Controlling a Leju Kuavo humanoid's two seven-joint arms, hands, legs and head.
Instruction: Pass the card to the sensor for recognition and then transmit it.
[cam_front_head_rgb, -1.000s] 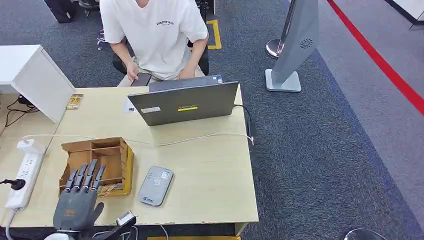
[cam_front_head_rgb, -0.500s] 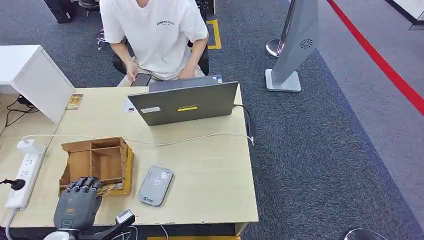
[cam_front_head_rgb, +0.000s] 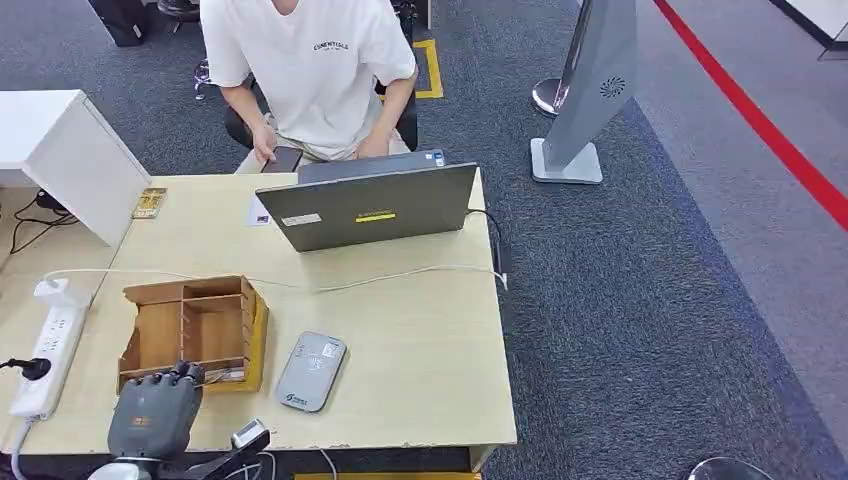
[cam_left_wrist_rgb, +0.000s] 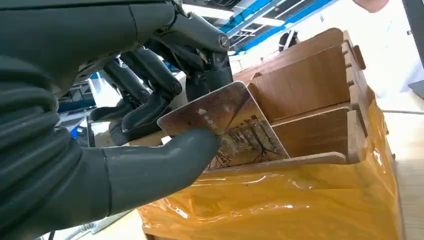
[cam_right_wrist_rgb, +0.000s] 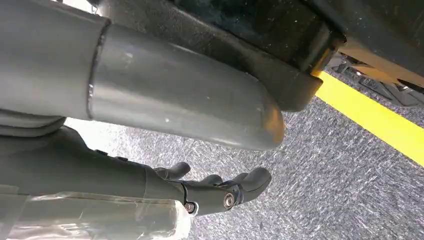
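Near the tabletop's front-left corner, my left hand (cam_left_wrist_rgb: 125, 150) pinches a brown picture-printed card (cam_left_wrist_rgb: 225, 127) between thumb and fingers (cam_left_wrist_rgb: 150, 107), inside the compartmented wooden box (cam_front_head_rgb: 195, 325).

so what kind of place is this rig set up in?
Likely an office or a lab demo area. A person sits behind a laptop at a light wood desk on grey carpet marked with red floor tape. A power strip lies at the desk's edge.
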